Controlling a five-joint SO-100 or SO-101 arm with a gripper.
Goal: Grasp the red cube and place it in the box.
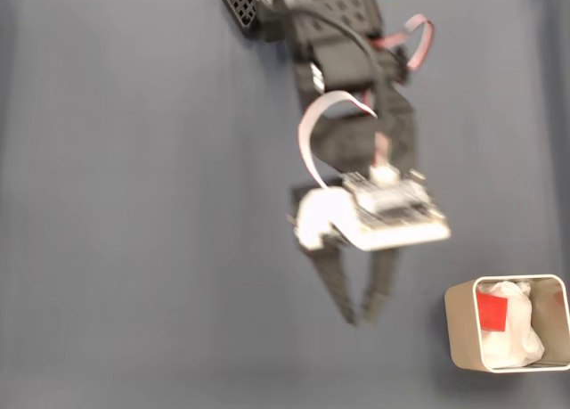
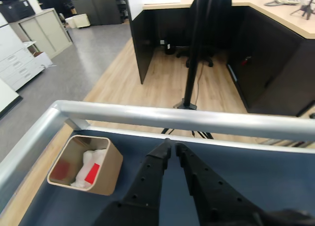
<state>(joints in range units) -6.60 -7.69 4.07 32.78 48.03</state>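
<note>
Where blue tabletop (image 2: 275,177) ends, office flooring (image 2: 147,83).

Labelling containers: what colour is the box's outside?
Beige-tan; the box shows it best in the wrist view.

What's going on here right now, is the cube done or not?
The red cube already lies inside the box, resting against crumpled white lining on the box's left side in the fixed view. The gripper holds nothing; its fingers are nearly together and it sits apart from the box, to the box's left in that view. In the wrist view the box sits at lower left on the blue table. The placing looks done.
</note>
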